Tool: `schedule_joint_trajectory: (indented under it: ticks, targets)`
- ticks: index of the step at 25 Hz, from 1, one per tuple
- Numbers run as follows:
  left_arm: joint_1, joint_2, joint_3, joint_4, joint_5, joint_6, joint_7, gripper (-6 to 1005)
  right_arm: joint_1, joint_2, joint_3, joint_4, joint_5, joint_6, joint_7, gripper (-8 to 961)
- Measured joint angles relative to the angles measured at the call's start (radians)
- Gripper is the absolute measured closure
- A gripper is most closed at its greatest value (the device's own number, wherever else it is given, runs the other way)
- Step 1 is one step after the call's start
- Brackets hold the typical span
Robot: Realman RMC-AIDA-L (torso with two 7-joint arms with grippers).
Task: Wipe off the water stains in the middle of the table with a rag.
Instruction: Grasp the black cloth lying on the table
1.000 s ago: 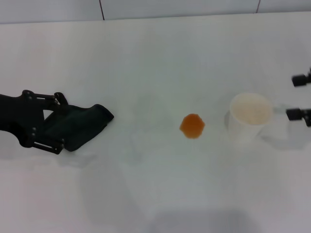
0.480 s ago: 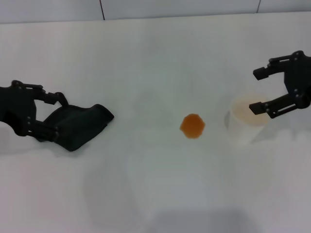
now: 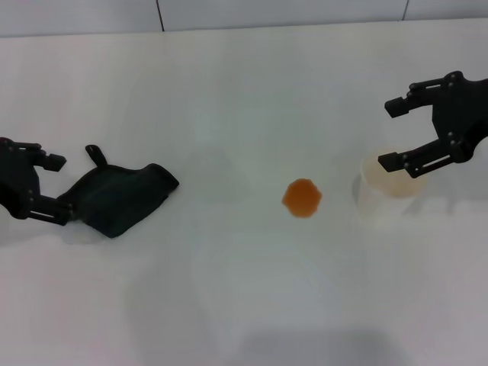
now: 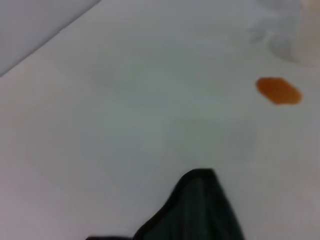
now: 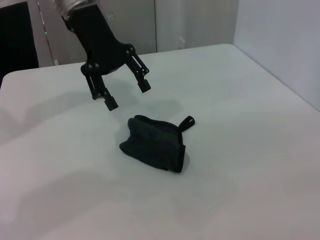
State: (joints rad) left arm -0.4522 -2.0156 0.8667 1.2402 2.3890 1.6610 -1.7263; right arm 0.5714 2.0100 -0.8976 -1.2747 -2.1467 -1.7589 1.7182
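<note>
The rag, a dark crumpled cloth with a small loop tab, lies at the left on the white table. My left gripper stands open just left of it, with nothing between its fingers. The right wrist view shows the same gripper open, raised beside the rag and apart from it. The water stains are one small orange blob near the table's middle, well to the right of the rag. In the left wrist view the blob lies beyond the rag's edge. My right gripper hangs open at the right.
A white paper cup stands upright right of the orange blob, directly under my right gripper's fingers. A grey wall runs along the table's far edge.
My left gripper has drawn back to the left, off the rag, which stayed where it lay. My right gripper has come in from the right edge to above the cup.
</note>
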Motion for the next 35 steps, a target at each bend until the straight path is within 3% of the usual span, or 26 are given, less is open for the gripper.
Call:
schedule_joint_trajectory:
  ticks: [5, 12, 28, 35]
  targets:
    - [0.011, -0.011, -0.002, -0.035, 0.023, -0.082, -0.003, 108, -0.007, 0.001, -0.017, 0.002, 0.001, 0.013, 0.003, 80]
    - [-0.024, -0.015, -0.020, -0.191, 0.019, -0.177, 0.013, 107, -0.006, 0.001, -0.053, 0.004, 0.003, 0.049, 0.004, 81]
    - [-0.060, -0.034, -0.017, -0.313, 0.032, -0.285, 0.044, 283, -0.006, 0.003, -0.098, 0.014, 0.006, 0.090, 0.006, 81]
    - [-0.062, -0.036, -0.015, -0.326, 0.043, -0.295, 0.044, 489, -0.008, 0.003, -0.100, 0.014, 0.006, 0.093, 0.006, 81]
